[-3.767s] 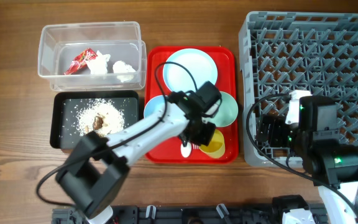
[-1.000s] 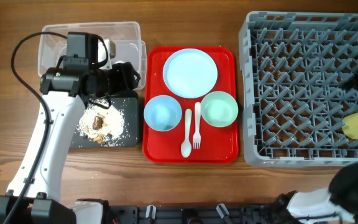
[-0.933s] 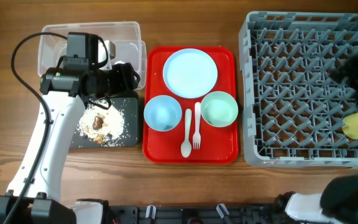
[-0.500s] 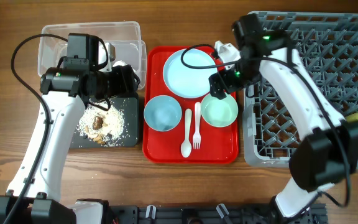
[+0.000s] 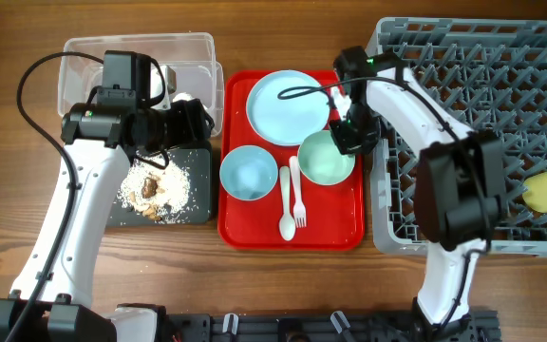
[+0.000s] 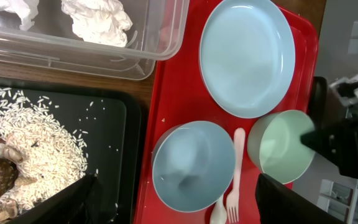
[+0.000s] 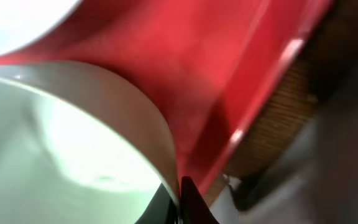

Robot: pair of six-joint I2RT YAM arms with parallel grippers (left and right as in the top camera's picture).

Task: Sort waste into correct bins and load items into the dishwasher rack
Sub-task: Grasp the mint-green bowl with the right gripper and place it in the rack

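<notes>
Pinching the mint bowl [image 5: 323, 160] by its thin rim, the right jaws are holding it tilted beside them; such a shallow grip is risking a slip onto the fork [image 5: 300, 204]. Left jaws are hanging spread, empty.

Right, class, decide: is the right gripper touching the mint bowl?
Touching. In the right wrist view, the rim of the mint bowl runs straight in between the fingertips of the right gripper, pinched there with no gap.
</notes>
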